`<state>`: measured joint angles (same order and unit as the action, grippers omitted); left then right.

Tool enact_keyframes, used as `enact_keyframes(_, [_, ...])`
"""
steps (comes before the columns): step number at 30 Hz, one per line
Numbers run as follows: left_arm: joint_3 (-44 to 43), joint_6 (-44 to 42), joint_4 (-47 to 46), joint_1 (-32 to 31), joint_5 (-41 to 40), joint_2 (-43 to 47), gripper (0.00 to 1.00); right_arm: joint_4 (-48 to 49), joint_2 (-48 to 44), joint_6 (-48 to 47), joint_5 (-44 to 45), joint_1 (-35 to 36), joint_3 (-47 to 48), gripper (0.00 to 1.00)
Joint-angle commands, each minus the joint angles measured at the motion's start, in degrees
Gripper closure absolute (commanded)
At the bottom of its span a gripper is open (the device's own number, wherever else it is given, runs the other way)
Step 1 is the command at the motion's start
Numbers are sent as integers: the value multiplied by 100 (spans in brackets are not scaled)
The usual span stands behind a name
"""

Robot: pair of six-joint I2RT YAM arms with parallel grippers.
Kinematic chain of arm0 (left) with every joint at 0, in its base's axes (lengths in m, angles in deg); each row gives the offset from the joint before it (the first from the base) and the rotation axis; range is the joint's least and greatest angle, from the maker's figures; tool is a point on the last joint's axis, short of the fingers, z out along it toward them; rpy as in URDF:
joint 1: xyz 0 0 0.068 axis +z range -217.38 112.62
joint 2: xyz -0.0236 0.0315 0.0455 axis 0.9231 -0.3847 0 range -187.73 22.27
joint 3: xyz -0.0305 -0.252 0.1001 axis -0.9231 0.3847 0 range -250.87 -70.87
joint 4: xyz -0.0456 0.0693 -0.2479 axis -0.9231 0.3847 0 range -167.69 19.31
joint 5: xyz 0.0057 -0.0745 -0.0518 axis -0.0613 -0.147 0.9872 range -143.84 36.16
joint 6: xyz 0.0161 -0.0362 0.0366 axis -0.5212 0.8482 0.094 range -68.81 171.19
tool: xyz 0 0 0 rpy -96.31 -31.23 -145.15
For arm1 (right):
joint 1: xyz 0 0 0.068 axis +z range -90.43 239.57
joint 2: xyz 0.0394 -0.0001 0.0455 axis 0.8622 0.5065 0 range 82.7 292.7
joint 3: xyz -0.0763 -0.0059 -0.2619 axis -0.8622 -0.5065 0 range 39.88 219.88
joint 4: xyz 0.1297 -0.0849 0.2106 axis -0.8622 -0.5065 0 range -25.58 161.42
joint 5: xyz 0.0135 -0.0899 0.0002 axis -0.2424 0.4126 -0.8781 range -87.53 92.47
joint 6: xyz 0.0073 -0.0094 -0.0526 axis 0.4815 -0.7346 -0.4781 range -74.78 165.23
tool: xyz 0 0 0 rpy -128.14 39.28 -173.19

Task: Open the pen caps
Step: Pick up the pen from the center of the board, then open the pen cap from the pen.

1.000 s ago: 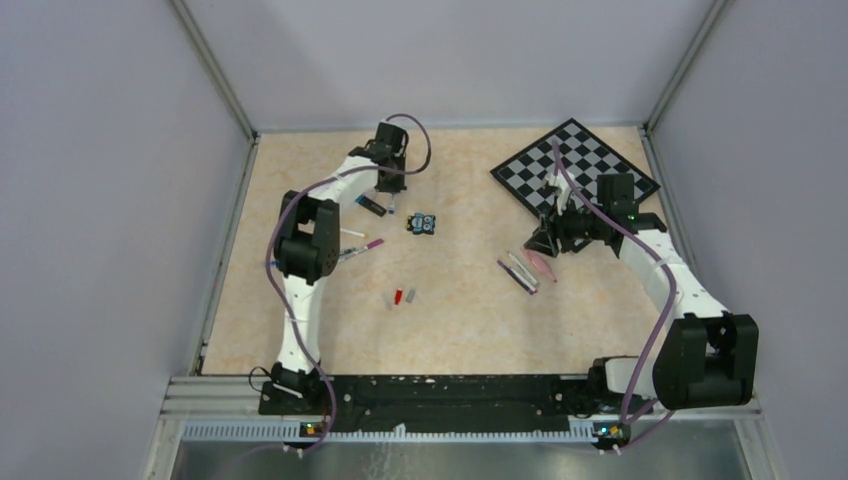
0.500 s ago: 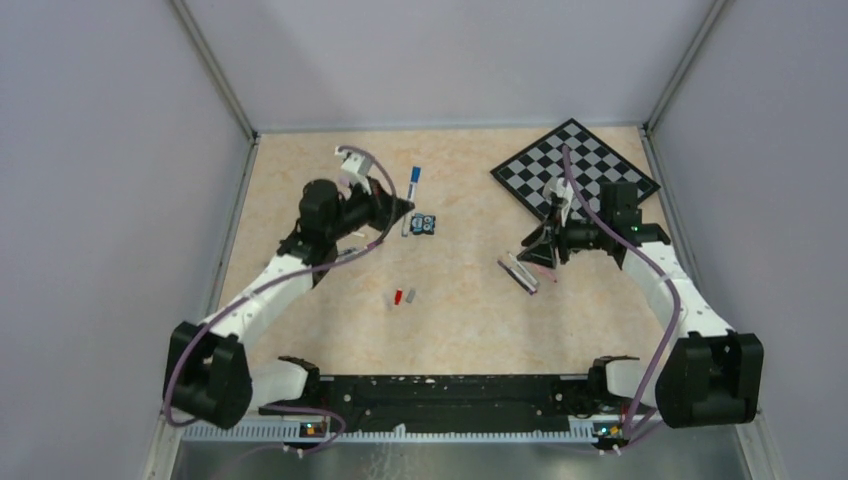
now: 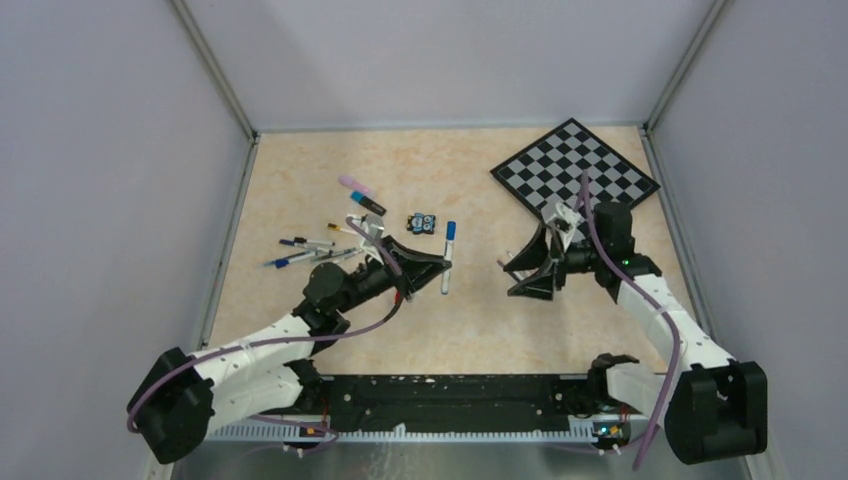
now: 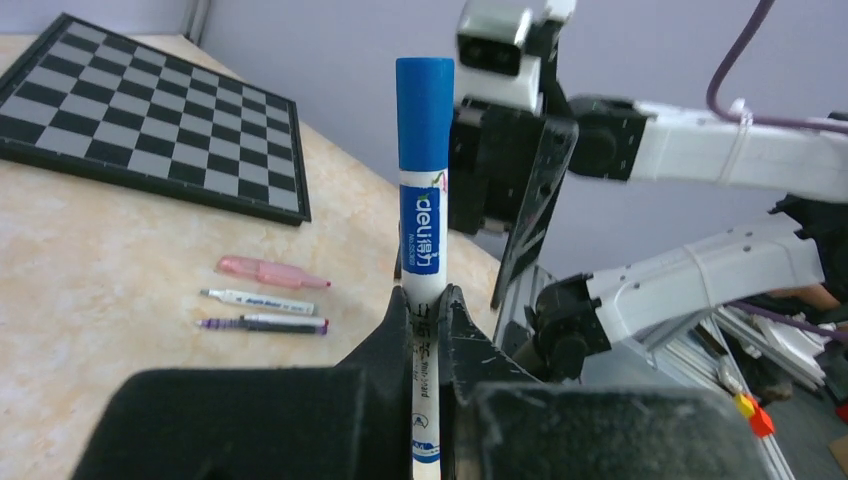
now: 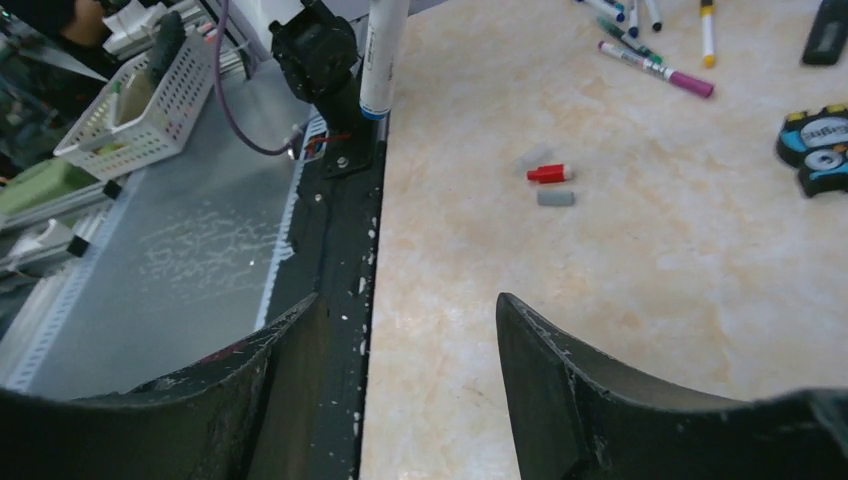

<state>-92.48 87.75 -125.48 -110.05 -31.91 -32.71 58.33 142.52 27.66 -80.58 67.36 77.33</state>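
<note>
My left gripper (image 3: 441, 267) is shut on a white marker (image 4: 421, 250) around mid-body, held above the middle of the table. Its blue pen cap (image 4: 424, 100) is on and points up. That gripper faces the marker from the right, a short gap away, jaws open and empty (image 5: 408, 300). A red pen cap (image 5: 548, 174) and a grey pen cap (image 5: 555, 198) lie loose on the table. Three pens, pink (image 4: 270, 271), white (image 4: 255, 300) and purple-black (image 4: 262, 324), lie side by side on the right half of the table. More pens (image 3: 310, 250) lie scattered at the left.
A chessboard (image 3: 575, 165) lies at the back right. A small black-blue toy block (image 3: 424, 223) sits behind the marker. A black-blue pen (image 3: 367, 203) and a pink one (image 3: 355, 185) lie further back. A white basket (image 5: 140, 100) stands off the table's near edge.
My left arm has swung from the back left to the table's middle, carrying the blue-capped marker. My right gripper has moved nearer, turned toward it, and opened wider.
</note>
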Motion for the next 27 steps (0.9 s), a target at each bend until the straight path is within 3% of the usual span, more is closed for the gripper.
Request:
enact_keyframes(1, [115,12,-1696,-490,-1117,-645,100,3179,82,3178,391,348,-723,39])
enact_keyframes(3, [-32,-4,-1988,-655,-1317,-1020,100,3858,176,3807,619,473,-871,39])
enact_keyframes(10, [-417,-53,-2869,-1185,-2091,-2043,100,3817,346,3898,972,916,-819,39])
enact_keyframes(27, [-661,-226,-3076,-1839,-2909,-2613,100,4554,398,4757,1413,1107,-919,48])
